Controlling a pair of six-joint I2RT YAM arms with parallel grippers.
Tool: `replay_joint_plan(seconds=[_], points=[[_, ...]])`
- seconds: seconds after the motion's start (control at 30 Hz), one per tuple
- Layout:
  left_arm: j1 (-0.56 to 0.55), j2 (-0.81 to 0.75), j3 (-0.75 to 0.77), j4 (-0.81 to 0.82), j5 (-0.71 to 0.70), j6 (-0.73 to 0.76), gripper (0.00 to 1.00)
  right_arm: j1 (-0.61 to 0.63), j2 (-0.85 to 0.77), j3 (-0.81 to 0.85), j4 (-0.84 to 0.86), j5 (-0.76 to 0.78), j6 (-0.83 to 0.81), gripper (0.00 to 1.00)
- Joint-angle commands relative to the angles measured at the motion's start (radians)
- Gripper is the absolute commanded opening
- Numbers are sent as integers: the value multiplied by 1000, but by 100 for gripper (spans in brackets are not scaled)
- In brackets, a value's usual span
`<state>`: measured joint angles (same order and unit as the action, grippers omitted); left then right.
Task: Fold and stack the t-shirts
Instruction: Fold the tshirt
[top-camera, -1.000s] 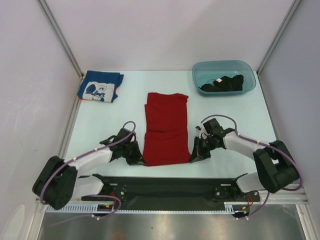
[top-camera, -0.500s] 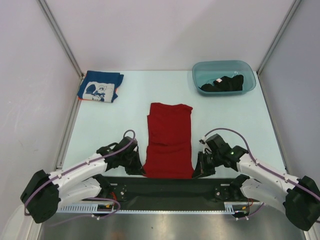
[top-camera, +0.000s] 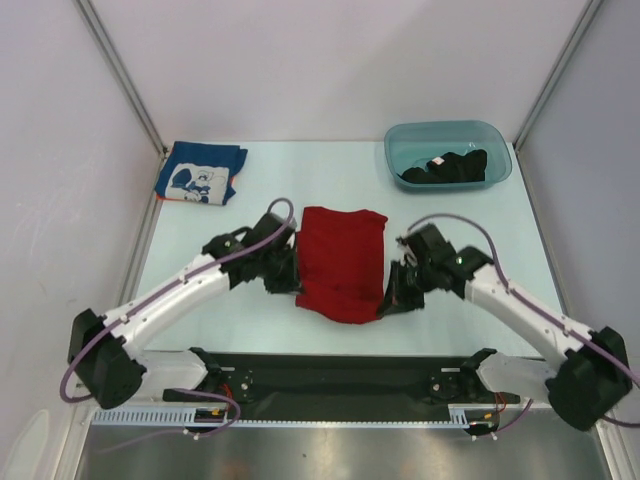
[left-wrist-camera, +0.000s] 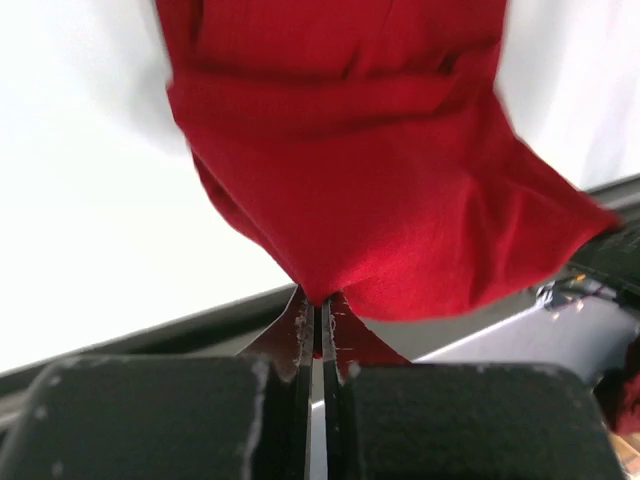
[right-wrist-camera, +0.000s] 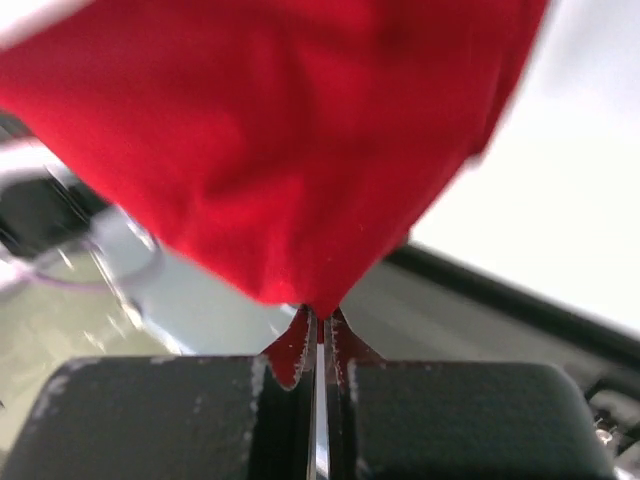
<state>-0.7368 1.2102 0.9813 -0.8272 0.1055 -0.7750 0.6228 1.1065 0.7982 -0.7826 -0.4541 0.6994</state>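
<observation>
The red t-shirt (top-camera: 340, 262) hangs in mid-table, its near end lifted off the surface and held up between my grippers. My left gripper (top-camera: 292, 280) is shut on the shirt's near left corner (left-wrist-camera: 330, 290), and my right gripper (top-camera: 388, 300) is shut on its near right corner (right-wrist-camera: 318, 300). In both wrist views the cloth (right-wrist-camera: 280, 150) fans out from the pinched jaws. A folded blue t-shirt (top-camera: 200, 172) with a white print lies at the far left. A crumpled black t-shirt (top-camera: 447, 166) sits in the teal tub (top-camera: 400, 140).
The teal tub stands at the far right corner. Metal frame posts (top-camera: 120, 75) rise at both far corners beside white walls. A black base rail (top-camera: 330, 375) runs along the near table edge.
Both grippers have lifted the red shirt's near edge and carried it away from the bases toward the far end. The shirt now looks shorter but is not yet doubled over.
</observation>
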Motion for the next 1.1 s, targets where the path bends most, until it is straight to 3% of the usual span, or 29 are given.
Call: replay_joint_plan(seconds=[0.0,0.23,0.47,0.87,1.07], points=[[66,107,176,-67,-64,144,0,-118,133,208,-73,43,-113,0],[261,403,426,-7,45,324,0,-267,467,556,-87,12,-222,0],[313,687,738,11,134,378,0,-321,707,791,-92,-17,-250,0],[372,887,872,62,209,358,0,-409,981,1042,-119,-89,-327,0],[404,953,915,65,206,344,1,-432,1125,1170,-124,-121,-356,8]])
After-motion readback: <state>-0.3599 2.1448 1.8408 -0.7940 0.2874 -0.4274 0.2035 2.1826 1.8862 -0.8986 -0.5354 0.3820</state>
